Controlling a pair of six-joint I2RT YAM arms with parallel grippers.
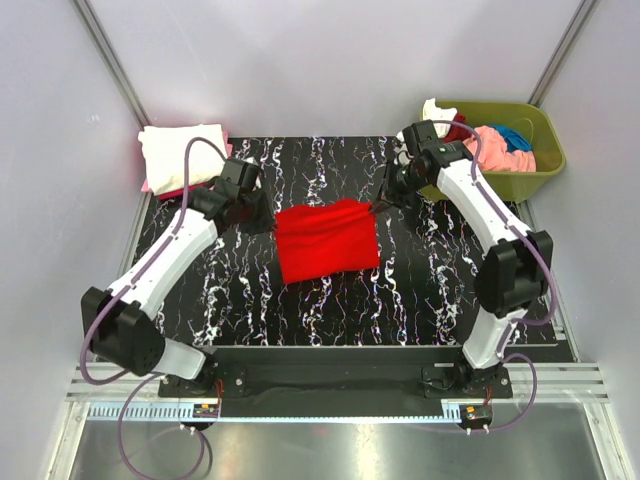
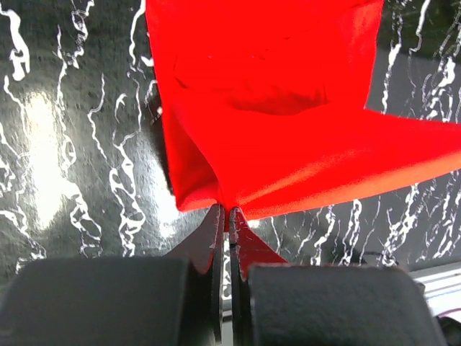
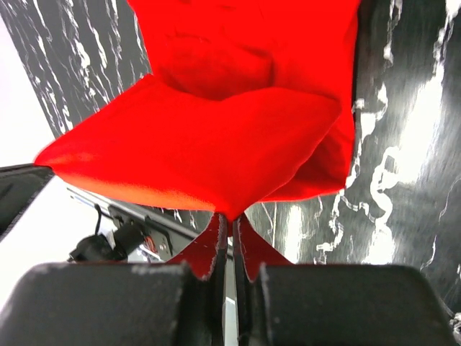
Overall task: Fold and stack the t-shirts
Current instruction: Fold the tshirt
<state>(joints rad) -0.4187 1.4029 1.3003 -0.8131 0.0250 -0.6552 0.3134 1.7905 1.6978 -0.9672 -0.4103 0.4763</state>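
Note:
The bright red t-shirt (image 1: 327, 240) lies partly folded in the middle of the black marbled table (image 1: 420, 300). My left gripper (image 1: 272, 221) is shut on its far left corner; in the left wrist view the red cloth (image 2: 274, 108) is pinched between the fingertips (image 2: 216, 220). My right gripper (image 1: 378, 206) is shut on the far right corner; in the right wrist view the cloth (image 3: 216, 144) hangs from the closed tips. A folded cream-white t-shirt (image 1: 182, 155) lies on a pink one (image 1: 150, 186) at the far left. Pink (image 1: 500, 150), teal (image 1: 515, 133) and dark red shirts sit in the bin.
The olive-green plastic bin (image 1: 545, 160) stands at the far right corner, close behind my right arm. The folded stack sits at the far left edge of the table. Grey walls enclose the table on three sides.

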